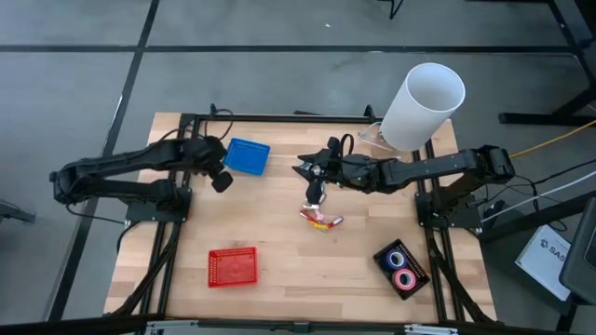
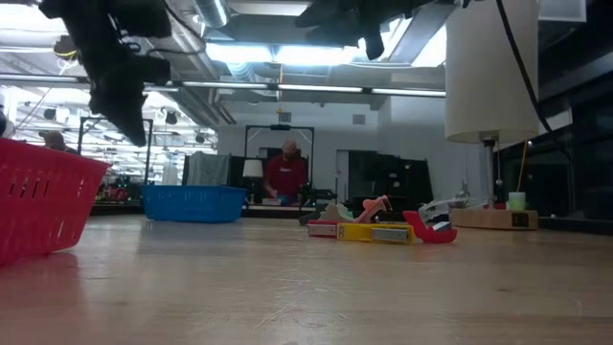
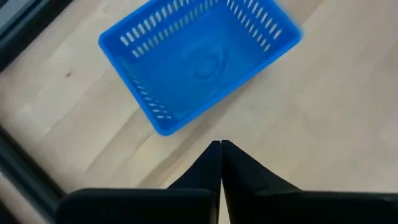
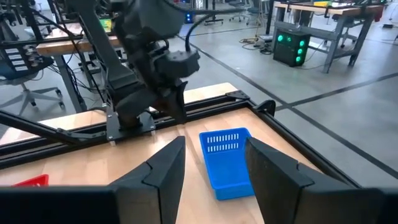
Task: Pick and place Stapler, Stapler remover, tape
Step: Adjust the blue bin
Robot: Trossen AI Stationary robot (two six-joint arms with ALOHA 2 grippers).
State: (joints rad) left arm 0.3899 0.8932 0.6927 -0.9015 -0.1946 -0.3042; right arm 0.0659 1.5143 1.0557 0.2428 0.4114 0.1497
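Stapler (image 1: 319, 220) below right claw (image 1: 305, 170), apart

A robotics lab or workshop. A wooden table (image 1: 279, 233) on a black metal frame stands on a grey concrete floor (image 1: 279, 65) marked with dark lines. Beyond the table, the low view shows exposed ceiling ducts (image 2: 220, 77) and strip lights, with a person (image 2: 284, 172) at a far bench. At about two o'clock in the right wrist view, electronic equipment (image 4: 291, 43) with green lights stands on the floor beside a workbench.
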